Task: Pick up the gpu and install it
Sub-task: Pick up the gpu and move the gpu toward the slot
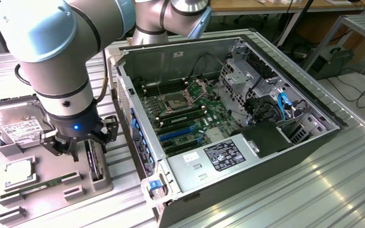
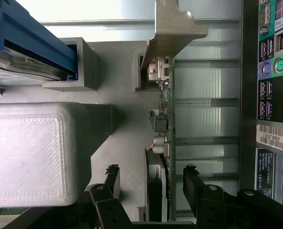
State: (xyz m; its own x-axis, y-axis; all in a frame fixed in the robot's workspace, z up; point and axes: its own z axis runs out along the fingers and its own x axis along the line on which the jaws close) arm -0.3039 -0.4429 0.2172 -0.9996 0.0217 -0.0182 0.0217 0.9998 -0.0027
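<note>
The gripper, its fingers spread and not yet clamped, straddles the gpu, which stands on edge in a slot of the grey holder tray beside the open computer case, probably so both faces can be pinched.

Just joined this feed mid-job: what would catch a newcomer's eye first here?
The big grey and blue arm dominates the exterior view's left, its gripper open and straddling the gpu, which stands on edge in a grey holder tray. Toward the exterior view's right, an open computer case lies on its side with the green motherboard exposed.
</note>
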